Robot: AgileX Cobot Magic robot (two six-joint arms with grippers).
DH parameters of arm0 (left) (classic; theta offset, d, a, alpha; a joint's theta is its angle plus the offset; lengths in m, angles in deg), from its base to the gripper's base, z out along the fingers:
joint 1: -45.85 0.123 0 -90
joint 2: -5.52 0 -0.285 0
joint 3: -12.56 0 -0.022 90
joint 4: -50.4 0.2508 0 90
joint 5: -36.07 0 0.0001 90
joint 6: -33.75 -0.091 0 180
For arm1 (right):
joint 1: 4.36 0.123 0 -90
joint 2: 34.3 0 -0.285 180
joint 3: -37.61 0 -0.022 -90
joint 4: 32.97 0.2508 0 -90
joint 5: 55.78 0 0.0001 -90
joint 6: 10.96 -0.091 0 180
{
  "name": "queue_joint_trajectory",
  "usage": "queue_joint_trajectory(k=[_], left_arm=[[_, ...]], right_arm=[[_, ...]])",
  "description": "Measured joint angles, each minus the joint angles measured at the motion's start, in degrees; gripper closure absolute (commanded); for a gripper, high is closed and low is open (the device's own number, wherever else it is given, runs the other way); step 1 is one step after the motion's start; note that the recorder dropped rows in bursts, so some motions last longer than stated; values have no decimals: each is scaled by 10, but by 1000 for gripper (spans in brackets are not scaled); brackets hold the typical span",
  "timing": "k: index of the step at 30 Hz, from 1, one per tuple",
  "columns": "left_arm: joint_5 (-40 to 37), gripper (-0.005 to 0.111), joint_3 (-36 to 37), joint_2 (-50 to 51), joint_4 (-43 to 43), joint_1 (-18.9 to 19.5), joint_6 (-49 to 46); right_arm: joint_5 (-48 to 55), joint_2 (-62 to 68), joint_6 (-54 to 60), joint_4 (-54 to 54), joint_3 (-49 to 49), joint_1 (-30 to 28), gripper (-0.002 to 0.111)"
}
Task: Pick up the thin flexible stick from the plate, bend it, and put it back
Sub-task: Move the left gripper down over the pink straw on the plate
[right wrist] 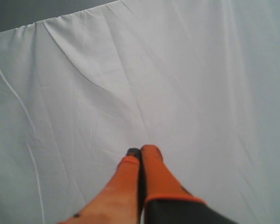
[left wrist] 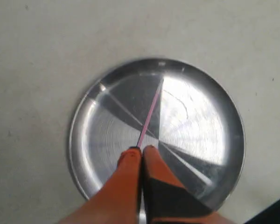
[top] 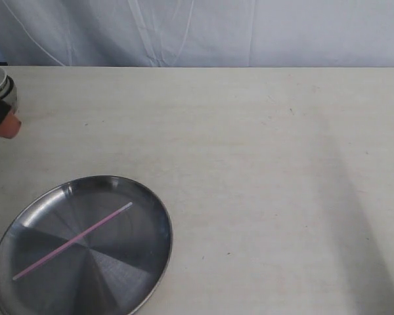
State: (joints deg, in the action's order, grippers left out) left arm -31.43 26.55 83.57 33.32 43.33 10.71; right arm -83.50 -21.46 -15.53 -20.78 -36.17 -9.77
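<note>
1. The thin flexible stick [top: 72, 241] lies flat and slantwise across the plate [top: 128, 262]. Its pale end points toward the plate's far side and its pink end is near the rim. Nothing touches it.
2. The plate sits on the near-left part of the table [top: 262, 164], with its lower rim cut off by the edge of the exterior view.
3. The left end effector [left wrist: 141, 150] hangs above the plate with its fingers pressed together and nothing between them. In the wrist view the stick [left wrist: 150, 114] only seems to run under the tips.
4. The right end effector [right wrist: 141, 151] is likewise closed up and empty. It faces the white cloth [right wrist: 177, 70].
5. Risks, as I judge them:
   - The fingers must part before any descent.
   - The stick is thin and lies tight on slick steel, so the fingers may skid it aside or nip the plate instead.
   - A grab at one end would leave the rest drooping.
   - A sharp bend could kink the stick or flick it loose, off the plate.
</note>
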Motion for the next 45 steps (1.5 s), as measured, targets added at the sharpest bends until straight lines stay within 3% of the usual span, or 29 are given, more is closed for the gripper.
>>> queue_joint_trajectory(k=[6, 9, 12, 16, 20, 27, 45], left_arm=[[-21, 59, -3, 114, 3, 0, -22], [-21, 50, -3, 152, 3, 0, -39], [-22, 49, 0, 174, 3, 0, -65], [-20, 49, 72, 184, 3, -34, -152], [63, 49, 144, 184, 6, -74, -177], [183, 49, 225, 184, 38, -78, -177], [219, 49, 237, 228, 39, -78, -157]], right_arm=[[0, 0, -1, 0, 0, 0, 109], [0, 0, -1, 0, 0, 0, 109], [0, 0, -1, 0, 0, 0, 109], [0, 0, -4, 0, 0, 0, 109], [0, 0, -5, 0, 0, 0, 109], [0, 0, -6, 0, 0, 0, 109], [0, 0, -15, 0, 0, 0, 109]])
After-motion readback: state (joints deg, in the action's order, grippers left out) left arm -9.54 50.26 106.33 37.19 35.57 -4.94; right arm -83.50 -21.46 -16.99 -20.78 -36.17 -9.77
